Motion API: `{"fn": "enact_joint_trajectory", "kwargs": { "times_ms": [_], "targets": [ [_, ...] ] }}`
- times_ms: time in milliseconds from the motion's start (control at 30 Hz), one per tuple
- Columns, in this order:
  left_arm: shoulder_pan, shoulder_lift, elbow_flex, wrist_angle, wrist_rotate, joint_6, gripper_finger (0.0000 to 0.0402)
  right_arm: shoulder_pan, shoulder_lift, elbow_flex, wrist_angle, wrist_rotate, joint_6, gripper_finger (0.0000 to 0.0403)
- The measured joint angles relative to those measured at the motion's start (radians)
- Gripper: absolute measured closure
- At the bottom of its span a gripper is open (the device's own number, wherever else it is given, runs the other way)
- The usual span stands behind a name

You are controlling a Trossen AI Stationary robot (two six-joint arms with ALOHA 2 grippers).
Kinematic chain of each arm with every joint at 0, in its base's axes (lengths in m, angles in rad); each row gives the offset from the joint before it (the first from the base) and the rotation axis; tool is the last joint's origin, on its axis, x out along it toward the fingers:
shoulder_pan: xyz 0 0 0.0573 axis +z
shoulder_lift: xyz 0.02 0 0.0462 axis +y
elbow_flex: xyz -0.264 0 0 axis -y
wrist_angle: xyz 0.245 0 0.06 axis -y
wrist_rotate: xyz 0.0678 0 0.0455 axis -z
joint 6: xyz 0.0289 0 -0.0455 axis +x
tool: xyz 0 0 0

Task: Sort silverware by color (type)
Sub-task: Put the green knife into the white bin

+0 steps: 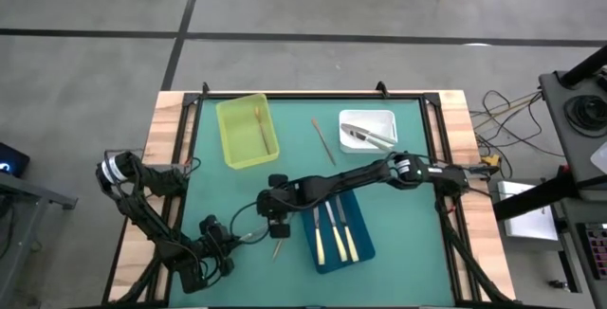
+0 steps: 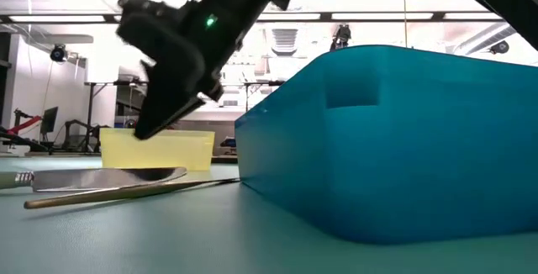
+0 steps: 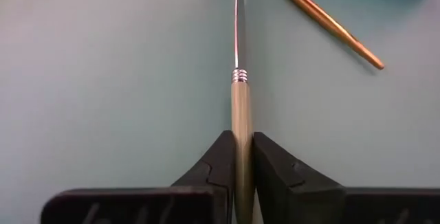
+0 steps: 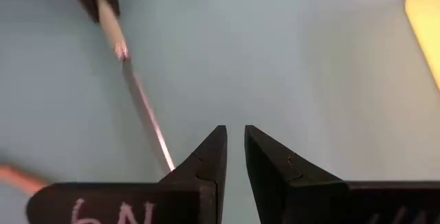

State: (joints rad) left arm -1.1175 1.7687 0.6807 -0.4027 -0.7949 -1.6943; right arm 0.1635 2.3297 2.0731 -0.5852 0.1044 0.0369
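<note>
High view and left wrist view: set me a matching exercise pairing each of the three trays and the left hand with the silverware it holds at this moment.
Column one:
1. yellow tray
2. white tray
3. blue tray
4. left hand

Column two:
A. three cream-handled knives
B. single cream-handled knife, clamped at its handle
C. one thin gold utensil
D. silver-grey utensils

Pairs: 1-C, 2-D, 3-A, 4-B.

The right hand hovers open over the mat and holds nothing.
</note>
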Motion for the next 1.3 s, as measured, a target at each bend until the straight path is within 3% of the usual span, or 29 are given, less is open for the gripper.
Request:
{"fn": "enact_joint_trajectory", "kwargs": {
  "times_ms": [133,333,767,1300],
  "targets": [
    [0.000,0.006,0.000,0.008,-0.005,0.009,0.0384,-0.001,-0.018,0.000,-0.084,-0.082,0.004,0.0360],
    [-0.002,0.023,0.000,0.029,-0.027,0.027,0.0385,0.001,-0.018,0.000,-0.058,-0.267,-0.023,0.0357],
    [-0.002,0.023,0.000,0.030,-0.032,0.034,0.0385,0.008,-0.003,-0.036,0.055,-0.193,-0.055,0.0229],
    [-0.002,0.023,-0.001,0.031,-0.037,0.035,0.0385,0.014,-0.002,-0.215,0.284,-0.217,-0.060,0.0225]
  ]
}}
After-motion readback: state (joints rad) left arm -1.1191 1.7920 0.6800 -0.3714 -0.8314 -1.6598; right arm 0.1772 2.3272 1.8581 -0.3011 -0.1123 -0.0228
